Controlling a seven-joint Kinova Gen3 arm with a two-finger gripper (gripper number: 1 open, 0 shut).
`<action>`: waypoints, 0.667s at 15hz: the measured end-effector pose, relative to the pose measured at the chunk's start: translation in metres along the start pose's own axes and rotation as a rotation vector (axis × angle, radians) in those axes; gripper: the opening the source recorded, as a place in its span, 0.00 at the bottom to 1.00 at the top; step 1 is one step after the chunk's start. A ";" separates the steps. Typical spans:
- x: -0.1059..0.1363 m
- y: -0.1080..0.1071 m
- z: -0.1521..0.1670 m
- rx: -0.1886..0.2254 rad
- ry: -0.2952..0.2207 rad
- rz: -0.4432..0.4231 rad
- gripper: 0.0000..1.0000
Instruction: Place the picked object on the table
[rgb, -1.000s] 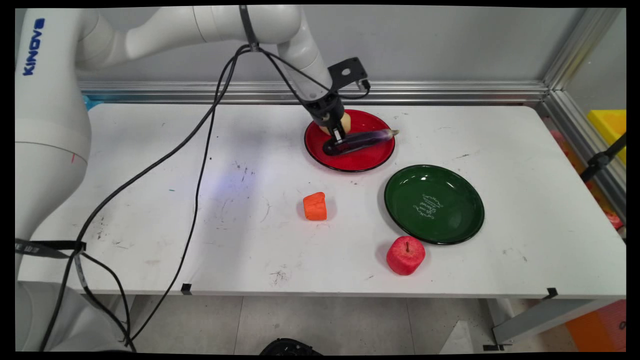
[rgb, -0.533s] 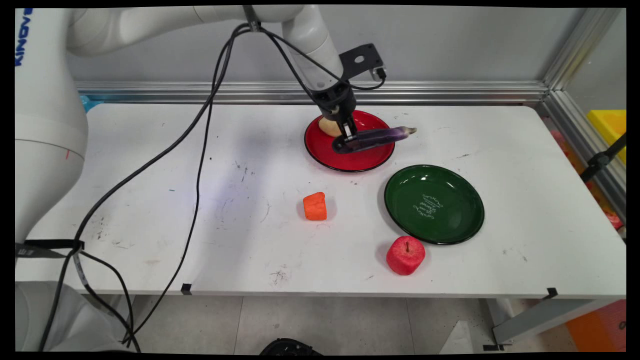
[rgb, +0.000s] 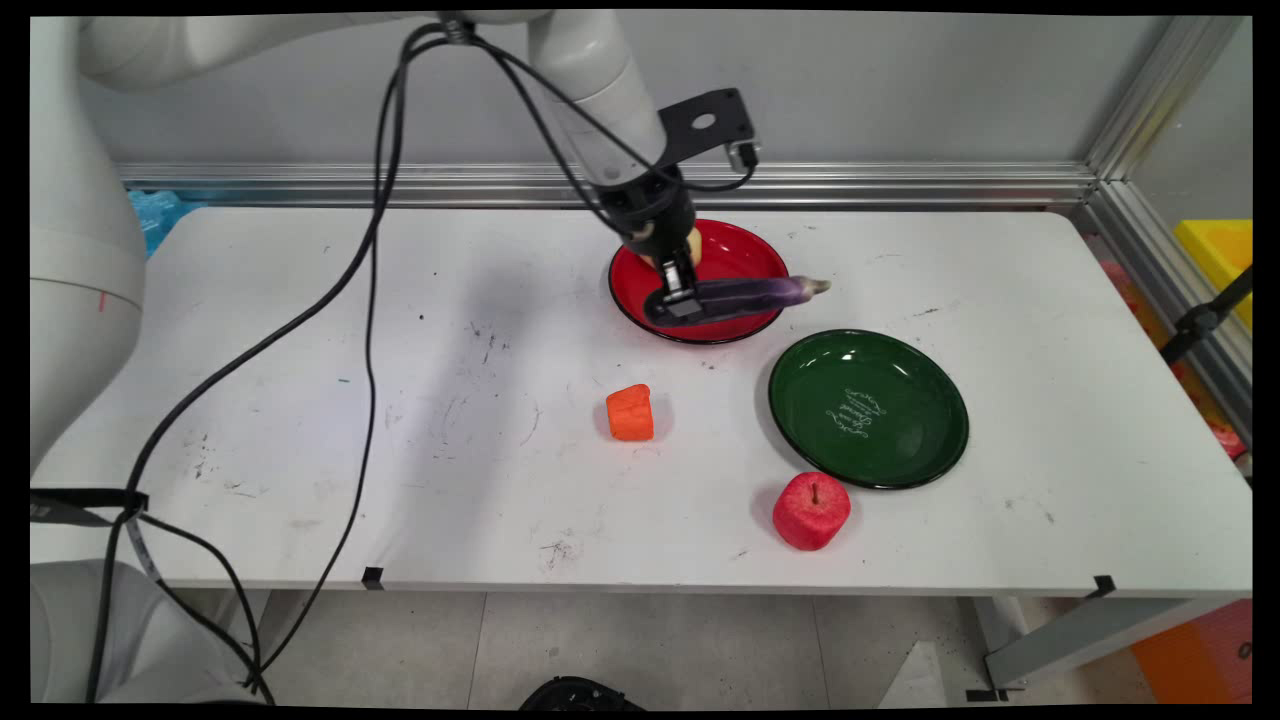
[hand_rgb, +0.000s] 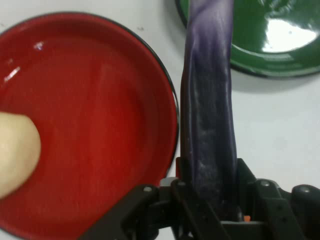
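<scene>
Right now I have the black two-finger gripper (rgb: 678, 303) pinching one end of the long, glossy purple eggplant (rgb: 745, 293), fingers pressed against its sides. It hangs roughly level above the near rim of the round red plate (rgb: 735, 252), its stem end reaching out past the plate's right edge toward the round dark-green plate (rgb: 868, 408). In the hand view the eggplant (hand_rgb: 209, 115) runs straight away from the jaws, crossing from beside the red plate (hand_rgb: 90, 125) over bare table to the green plate's (hand_rgb: 280, 45) rim. A pale, rounded beige food piece (hand_rgb: 15, 152) sits on the red plate — close behind the fingers. With the grip so far off-centre, I'd judge slow, smooth travel is wise — a long free end can swing or droop.
</scene>
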 end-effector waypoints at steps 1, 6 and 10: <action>-0.005 0.003 -0.003 0.000 -0.008 0.006 0.00; -0.035 0.011 -0.010 0.009 -0.056 0.024 0.00; -0.064 0.012 -0.007 0.012 -0.096 0.028 0.00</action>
